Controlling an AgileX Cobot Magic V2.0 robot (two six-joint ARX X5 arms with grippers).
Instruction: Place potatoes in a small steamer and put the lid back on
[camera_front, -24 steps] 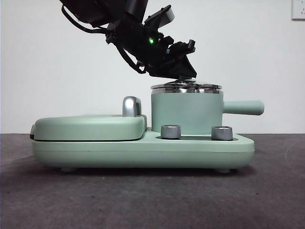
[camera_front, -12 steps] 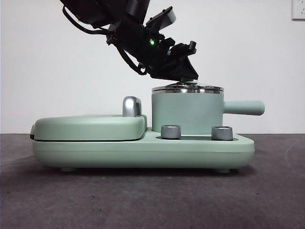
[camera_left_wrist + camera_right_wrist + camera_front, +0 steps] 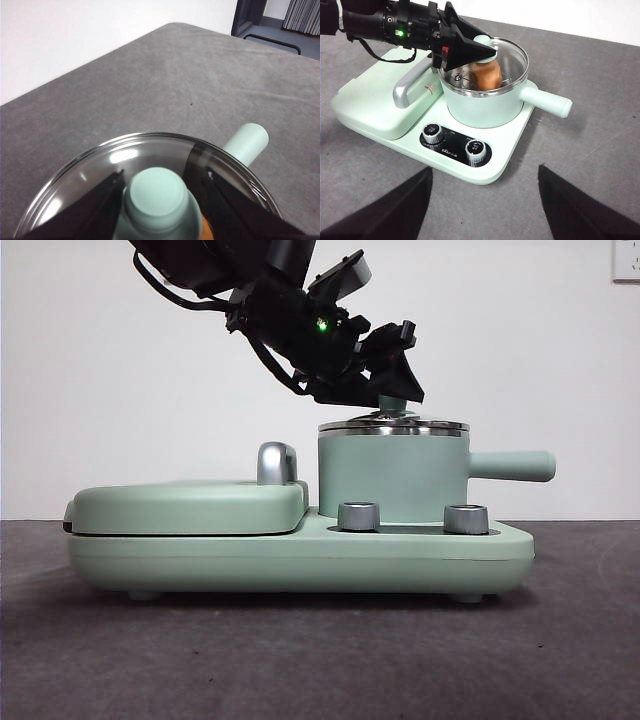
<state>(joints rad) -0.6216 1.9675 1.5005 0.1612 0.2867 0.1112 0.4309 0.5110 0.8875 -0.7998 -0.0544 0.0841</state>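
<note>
The glass lid (image 3: 393,424) lies flat on the steel rim of the mint-green small steamer (image 3: 390,475), whose straight handle (image 3: 512,465) points right. My left gripper (image 3: 392,390) hangs just over the lid. Its jaws stand slightly open on either side of the mint-green knob (image 3: 156,192). Through the glass, the orange-brown potato (image 3: 487,75) shows inside the pot. My right gripper (image 3: 484,169) is open with nothing in it, held back above the table in front of the appliance.
The steamer stands on a mint-green cooker base (image 3: 300,555) with two chrome dials (image 3: 359,516) (image 3: 466,518). A flat hinged griddle cover (image 3: 185,505) with a chrome handle (image 3: 275,462) fills the left half. Grey table surface (image 3: 590,165) surrounds it.
The lid went from slightly tilted to flat on the steamer's rim. The left gripper has since opened wider, so the knob now shows below its tips.
</note>
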